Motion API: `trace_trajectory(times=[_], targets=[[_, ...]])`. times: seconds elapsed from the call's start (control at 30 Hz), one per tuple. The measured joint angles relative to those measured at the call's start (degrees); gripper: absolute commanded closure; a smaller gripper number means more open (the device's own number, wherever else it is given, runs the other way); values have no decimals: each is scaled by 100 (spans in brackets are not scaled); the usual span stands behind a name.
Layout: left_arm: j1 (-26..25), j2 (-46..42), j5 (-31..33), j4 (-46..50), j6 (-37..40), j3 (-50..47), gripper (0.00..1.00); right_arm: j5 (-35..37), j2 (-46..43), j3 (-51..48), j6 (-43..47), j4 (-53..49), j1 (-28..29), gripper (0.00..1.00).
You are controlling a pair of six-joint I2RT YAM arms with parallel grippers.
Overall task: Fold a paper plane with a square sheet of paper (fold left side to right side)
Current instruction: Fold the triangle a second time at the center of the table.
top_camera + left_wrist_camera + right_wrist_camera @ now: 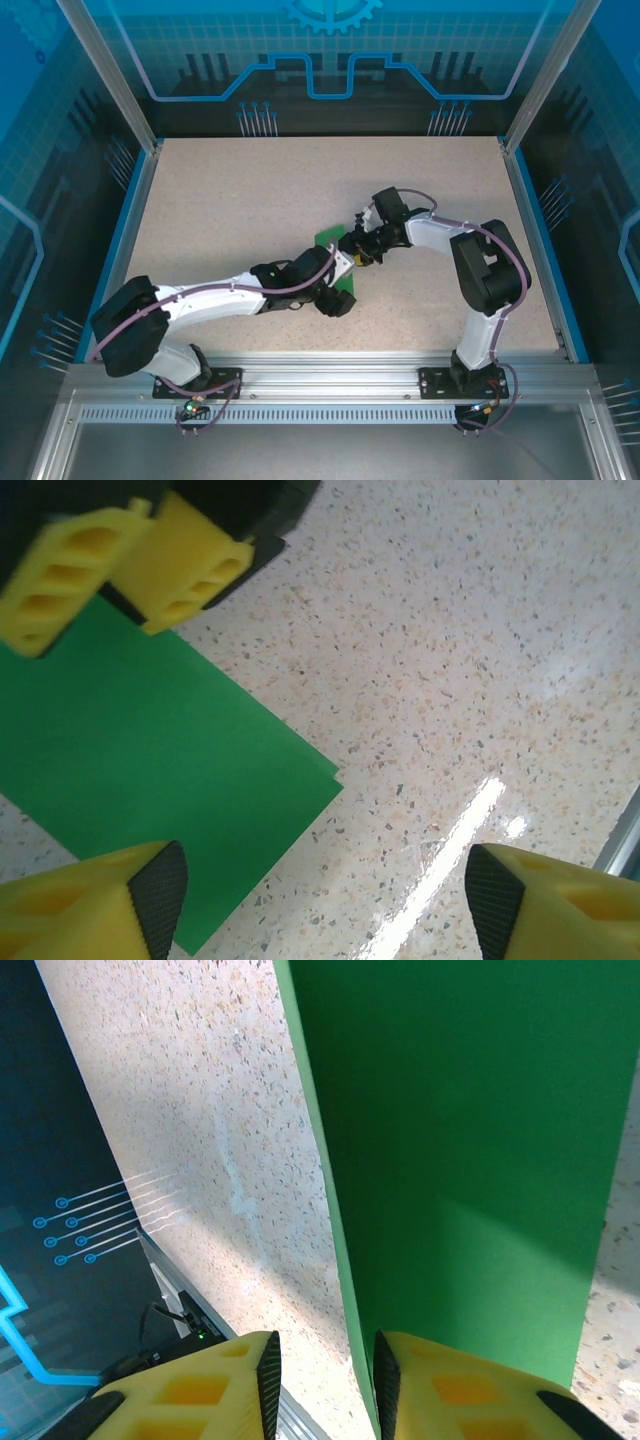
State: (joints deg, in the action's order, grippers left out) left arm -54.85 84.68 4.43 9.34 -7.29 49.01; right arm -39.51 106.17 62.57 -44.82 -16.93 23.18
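The square sheet of paper (150, 770) is bright green and lies flat on the speckled table, folded double, with two layers showing at its corner. From above, only slivers of the paper (325, 238) show between the two arms. My left gripper (327, 900) stands wide open low over the table; one pad is over the paper's edge and the other over bare table. My right gripper (322, 1380) has a narrow gap between its jaws, with table showing through it. Its right finger sits on the paper (470, 1160) by the long edge. Its yellow fingers (190, 565) rest at the sheet's right side.
Both arms meet over the middle of the table (300, 190). Blue-edged walls ring the table and an aluminium rail (320, 375) runs along the near edge. A dark wall with blue circuit lines (60, 1220) stands beyond the table edge.
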Motion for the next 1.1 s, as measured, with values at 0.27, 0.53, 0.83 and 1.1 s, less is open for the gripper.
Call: trace_trajectory(times=[0.27,0.53,0.83,1.1], targets=[[-614,1086,981,466,140,946,15,0,0,7,-31,-7,0,67],[-789,1679,2035,914,92,1379,19,0,0,7,-48,-7,0,68],[-789,1869,2415,1117,-28,1545,58,4,0,7,-46,-13,0,68],[-748,1823,2378,1054,-31,1462,95,42,0,7,-37,-63,0,68]])
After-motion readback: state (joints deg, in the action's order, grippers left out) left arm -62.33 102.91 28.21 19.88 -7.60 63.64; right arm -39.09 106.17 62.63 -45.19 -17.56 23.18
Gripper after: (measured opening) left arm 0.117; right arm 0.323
